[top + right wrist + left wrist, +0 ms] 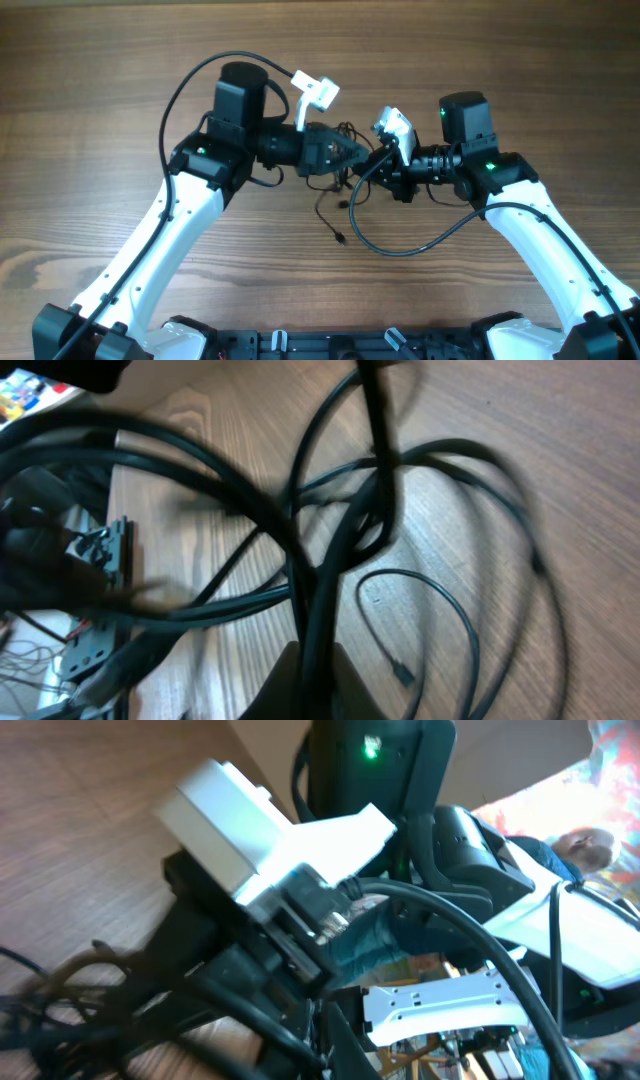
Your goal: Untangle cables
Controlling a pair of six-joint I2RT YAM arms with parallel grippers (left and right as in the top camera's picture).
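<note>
The cables [338,172] are thin black wires bunched in a small tangle at the table's middle, between my two grippers. Loose ends hang toward the front, one ending in a small plug [341,238]. My left gripper [352,153] reaches in from the left. It is shut [322,1055], with dark cable strands [90,980] running into its jaws. My right gripper [382,168] comes in from the right, close to the left one. It is shut [318,670] on a black cable [330,580] that runs up between its fingers. Another thin wire with a plug end [403,673] lies on the wood beside it.
The right arm's own thicker black cable [400,250] loops over the table in front of the tangle. The right arm's white wrist camera [270,830] fills the left wrist view, very close. Bare wooden table [100,200] surrounds the arms.
</note>
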